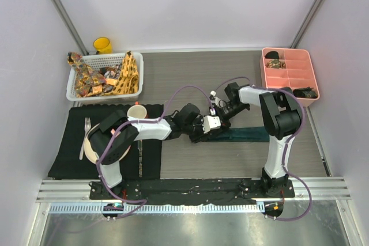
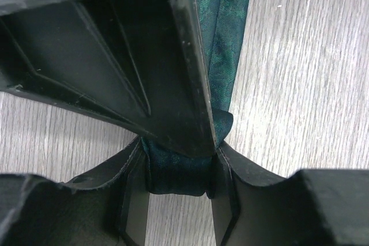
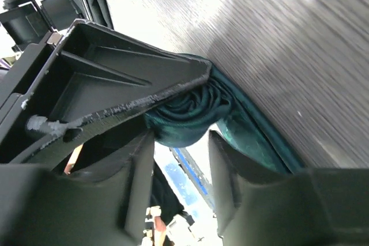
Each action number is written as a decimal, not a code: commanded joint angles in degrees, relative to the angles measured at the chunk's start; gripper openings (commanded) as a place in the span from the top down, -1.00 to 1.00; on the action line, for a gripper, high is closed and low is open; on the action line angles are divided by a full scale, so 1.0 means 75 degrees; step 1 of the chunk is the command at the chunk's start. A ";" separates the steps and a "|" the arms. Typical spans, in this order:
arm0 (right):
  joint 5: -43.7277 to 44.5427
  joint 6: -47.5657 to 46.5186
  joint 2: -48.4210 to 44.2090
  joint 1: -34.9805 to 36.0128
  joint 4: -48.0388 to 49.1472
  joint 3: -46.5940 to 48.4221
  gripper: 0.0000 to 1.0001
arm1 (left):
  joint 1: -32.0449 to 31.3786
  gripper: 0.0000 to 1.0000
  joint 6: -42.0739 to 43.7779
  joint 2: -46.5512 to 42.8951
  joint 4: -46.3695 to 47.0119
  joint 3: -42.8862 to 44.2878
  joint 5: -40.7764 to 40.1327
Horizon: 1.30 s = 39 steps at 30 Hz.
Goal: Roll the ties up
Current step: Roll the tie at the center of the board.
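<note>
Left jaws clamp the rolled end of one dark teal tie (image 1: 253,135) mid-worktop (image 1: 190,79); right jaws stand apart at that roll.

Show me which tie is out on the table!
The plain dark green tie, out on the table. The patterned ties sit in the white basket.

Yellow cup (image 1: 102,45) behind white basket (image 1: 105,97); black placemat (image 1: 66,159) with fork (image 1: 85,137), plate (image 1: 89,148), mug (image 1: 136,112); pink divided tray (image 1: 294,67) far right.

Left arm (image 1: 144,129) and right arm (image 1: 254,94): white links, black joints and fingers (image 2: 259,191), each with a purple cable (image 1: 185,90).
</note>
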 commanded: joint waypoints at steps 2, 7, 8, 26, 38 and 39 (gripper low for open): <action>0.0097 0.0135 0.0242 0.0013 0.0341 0.0119 0.63 | 0.0024 0.14 0.0217 0.0265 -0.0948 0.0039 -0.0477; 0.0788 -0.0427 0.0523 -0.0197 0.0084 -0.0139 0.99 | 0.0047 -0.20 0.0193 -0.0074 -0.0820 -0.0113 -0.0069; 0.0998 -0.0475 0.0582 -0.0314 0.0083 -0.0185 0.99 | 0.0047 -0.25 0.0182 -0.0132 -0.0738 -0.0136 -0.0009; 0.2336 0.0017 0.1133 -0.0479 0.0400 0.0037 0.99 | 0.0047 -0.44 0.0439 0.0394 0.0365 0.0824 0.1234; 0.2219 -0.0170 0.1087 -0.0479 0.0154 0.0048 0.99 | 0.0422 -0.66 0.3308 -0.0297 -0.2446 0.1175 0.1079; 0.2207 -0.0182 0.1086 -0.0479 0.0153 0.0037 0.99 | 0.0445 -0.76 0.3566 -0.0286 -0.2692 0.1281 0.1232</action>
